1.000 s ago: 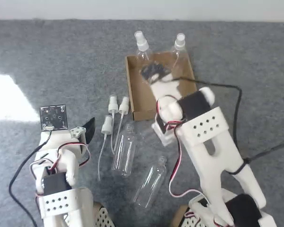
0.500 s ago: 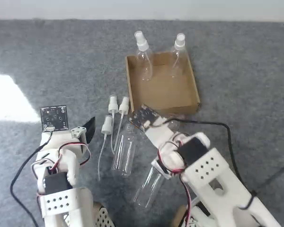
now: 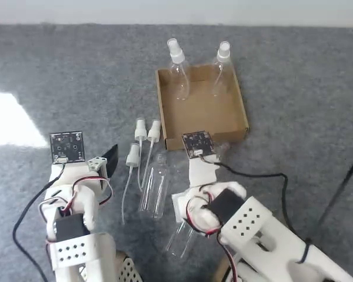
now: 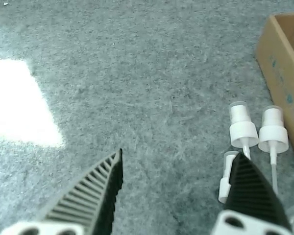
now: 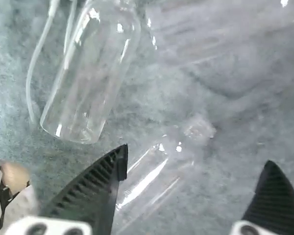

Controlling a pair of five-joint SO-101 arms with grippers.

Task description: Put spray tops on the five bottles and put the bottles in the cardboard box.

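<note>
Box (image 3: 203,120) is set at far middle of worktop (image 3: 76,70); 2 capped bottles (image 3: 179,79) are stood upright inside, along its far wall. 3 spray tops (image 3: 142,130) are laid on worktop just left of box's near corner. Bare bottle (image 3: 155,187) is laid flat beside them. 2nd bottle (image 5: 154,178), also w/o top, is laid under R fingers (image 5: 95,191), which are spread wide, nothing gripped. 3rd bottle (image 5: 220,29) is seen close by. L fingers (image 4: 93,196) are spread too, empty, near the tops.
</note>
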